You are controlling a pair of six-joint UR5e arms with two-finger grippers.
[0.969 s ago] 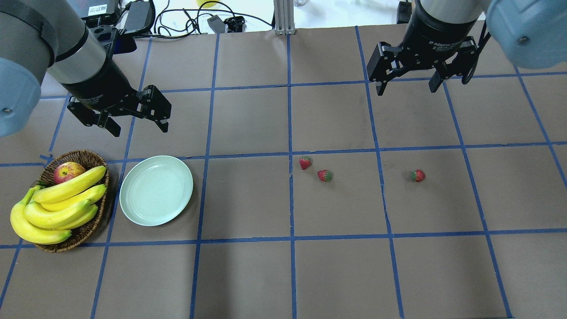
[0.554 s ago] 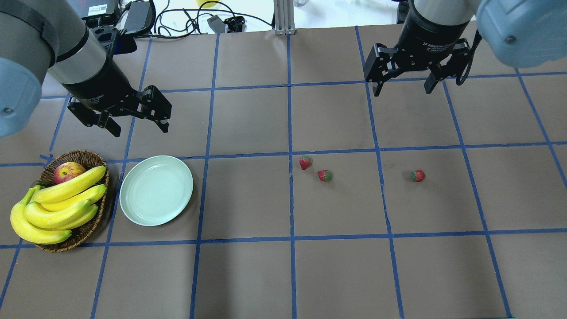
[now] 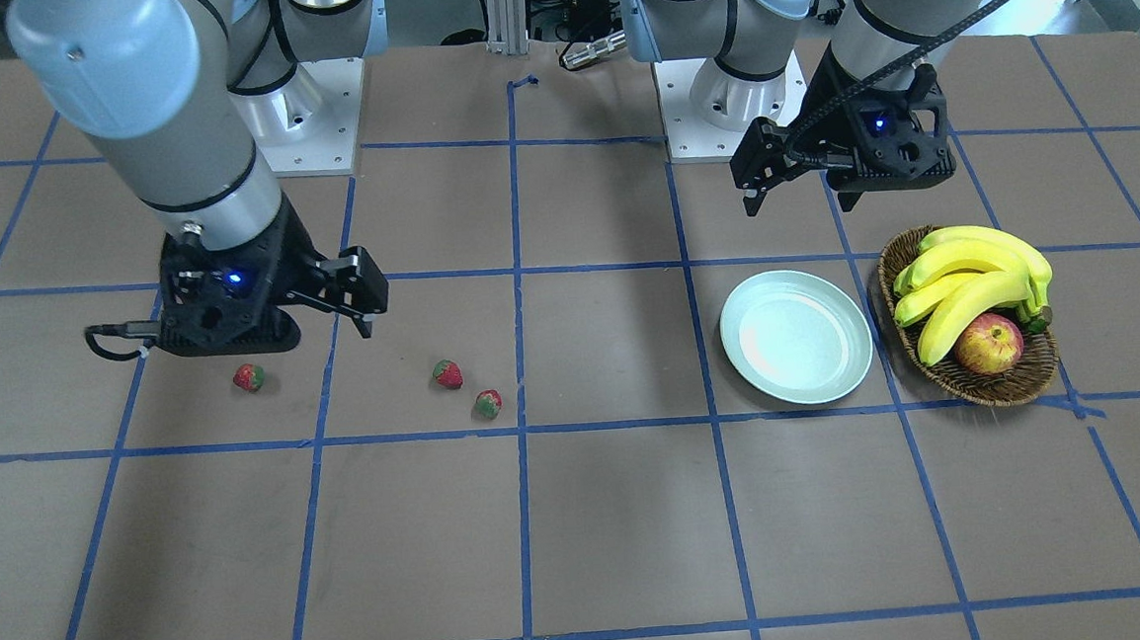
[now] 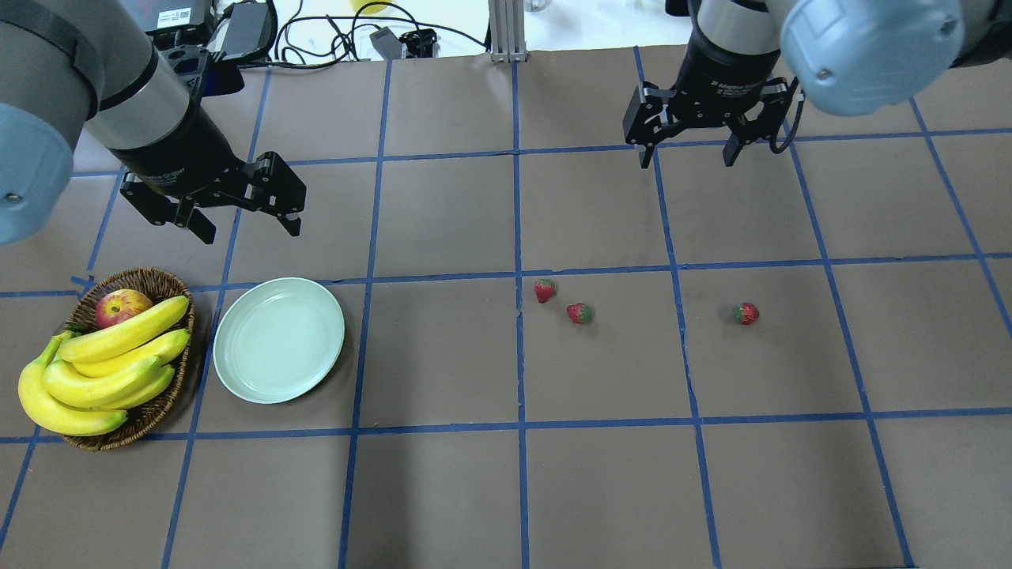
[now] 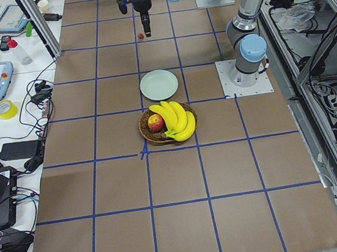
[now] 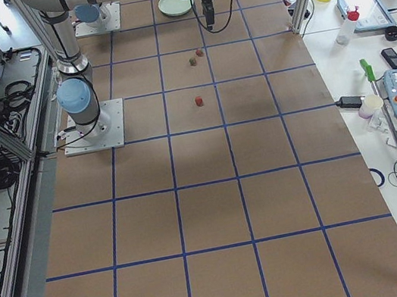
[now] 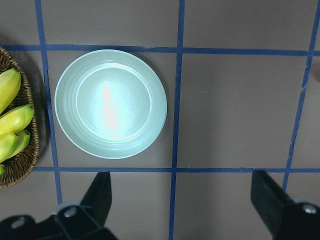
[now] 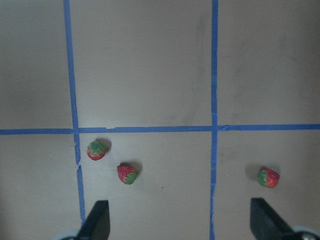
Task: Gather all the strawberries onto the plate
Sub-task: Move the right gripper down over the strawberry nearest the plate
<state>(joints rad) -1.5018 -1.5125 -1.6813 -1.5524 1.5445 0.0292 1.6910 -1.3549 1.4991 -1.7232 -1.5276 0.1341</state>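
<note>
Three strawberries (image 4: 544, 291) (image 4: 579, 314) (image 4: 745, 314): two lay close together just right of the centre tape line, and one lay alone farther right. All sat on the bare brown table (image 4: 443, 490) with free room around each.

Plate (image 4: 279, 340): well to the left, just beside the basket (image 4: 150, 275).

Right gripper (image 4: 686, 161): hovered beyond the berries, jaws spread wide, gripping nothing.

Left gripper (image 4: 251, 231): hung beyond the plate, jaws likewise spread.

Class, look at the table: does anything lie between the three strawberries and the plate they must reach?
Nothing visible does. Only table surface separates the strawberries from the plate; the basket sits beyond the plate.
</note>
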